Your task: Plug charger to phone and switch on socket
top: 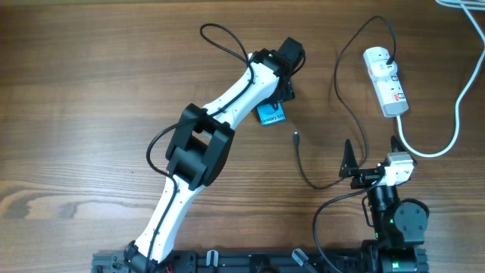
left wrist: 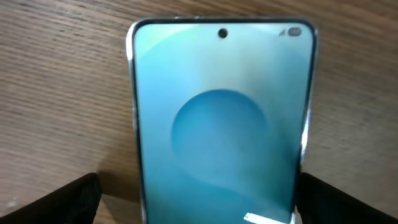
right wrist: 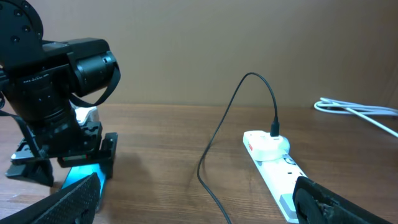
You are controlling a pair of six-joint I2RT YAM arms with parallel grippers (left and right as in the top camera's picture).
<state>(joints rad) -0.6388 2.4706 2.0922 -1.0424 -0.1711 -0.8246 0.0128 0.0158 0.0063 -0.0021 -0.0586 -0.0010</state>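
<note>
The opening step is in hand: the left arm (top: 227, 98) hangs over the phone (left wrist: 217, 112), its jaws released and spread to either side of the screen, gripping nothing. The charger (top: 339, 83) has its plug head (top: 377, 56) seated in the socket (top: 386, 87) at 2 o'clock on the worktop (top: 91, 91), while its connector tip (top: 296, 137) lies loose at 4 o'clock from the phone. As I judge it, the left jaws should next clamp the phone's edges, and the right arm (top: 383, 193), jaws released and empty, should fetch that tip at its 10 o'clock.
</note>
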